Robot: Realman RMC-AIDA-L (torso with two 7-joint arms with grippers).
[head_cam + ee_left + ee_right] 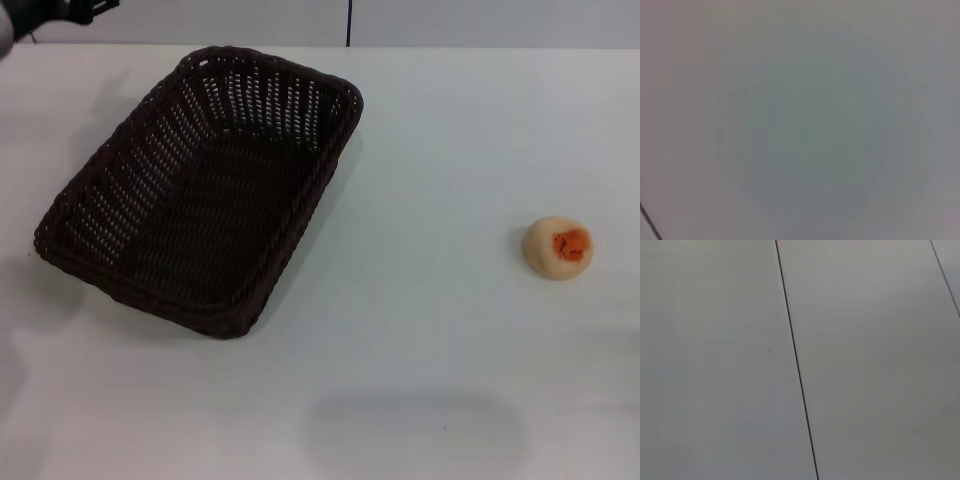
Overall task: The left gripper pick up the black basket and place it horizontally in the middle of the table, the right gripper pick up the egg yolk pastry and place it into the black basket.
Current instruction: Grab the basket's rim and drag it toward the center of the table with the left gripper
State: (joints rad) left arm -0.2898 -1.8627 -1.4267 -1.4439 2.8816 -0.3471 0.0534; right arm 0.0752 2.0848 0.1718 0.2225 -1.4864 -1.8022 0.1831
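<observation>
The black basket (pixel 205 190) lies empty on the white table (pixel 430 150), left of the middle, with its long side running diagonally from near left to far right. The egg yolk pastry (pixel 559 247) sits alone on the table at the right, orange patch up, well apart from the basket. A black part of my left gripper (pixel 85 8) shows at the far left corner, above and beyond the basket and not touching it. My right gripper is out of view. The wrist views show neither the basket nor the pastry.
The table's far edge (pixel 480 47) runs along the top of the head view. The left wrist view shows only a blank pale surface. The right wrist view shows a pale surface with a dark seam line (pixel 795 360).
</observation>
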